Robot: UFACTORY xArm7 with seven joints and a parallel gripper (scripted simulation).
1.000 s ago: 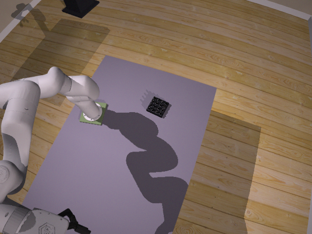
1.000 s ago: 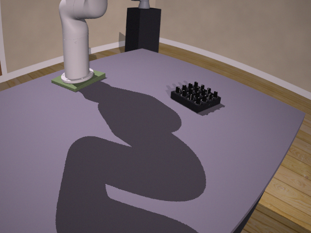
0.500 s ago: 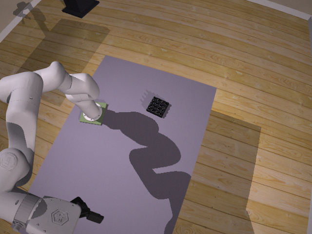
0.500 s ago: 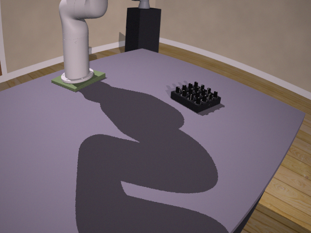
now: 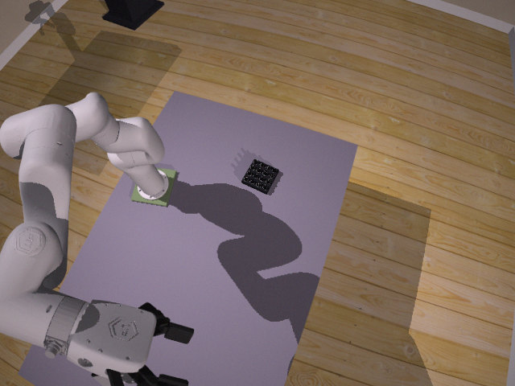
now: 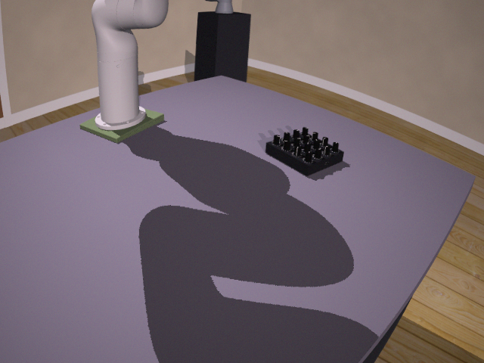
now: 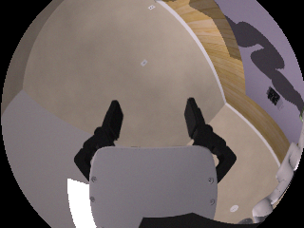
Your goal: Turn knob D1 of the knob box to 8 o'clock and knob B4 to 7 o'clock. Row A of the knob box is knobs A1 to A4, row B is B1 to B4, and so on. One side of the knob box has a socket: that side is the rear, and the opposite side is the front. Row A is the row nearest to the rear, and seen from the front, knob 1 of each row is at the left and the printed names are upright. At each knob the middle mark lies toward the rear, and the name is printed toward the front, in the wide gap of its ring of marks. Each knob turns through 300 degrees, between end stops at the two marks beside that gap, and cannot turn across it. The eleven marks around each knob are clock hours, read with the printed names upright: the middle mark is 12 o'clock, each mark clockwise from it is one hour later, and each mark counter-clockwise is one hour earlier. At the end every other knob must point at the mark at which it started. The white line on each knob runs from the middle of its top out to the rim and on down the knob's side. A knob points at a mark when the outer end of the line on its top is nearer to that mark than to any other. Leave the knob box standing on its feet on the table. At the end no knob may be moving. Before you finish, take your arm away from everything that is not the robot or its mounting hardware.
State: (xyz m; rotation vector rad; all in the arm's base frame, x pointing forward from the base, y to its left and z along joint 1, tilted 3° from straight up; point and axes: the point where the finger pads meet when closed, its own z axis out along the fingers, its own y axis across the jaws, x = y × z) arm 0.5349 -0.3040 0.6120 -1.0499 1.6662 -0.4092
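Gripper [image 7: 152, 117] spread wide, empty, high and well apart from knob box [image 5: 260, 176] mid-counter [image 5: 175, 257]. Knobs probably small, stiff, slippery; pinch one across its sides.

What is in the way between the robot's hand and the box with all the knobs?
Nothing visible. The gripper, jaws open and holding nothing, hangs high above the purple table, far from the knob box. Only the arm's shadow lies between them.
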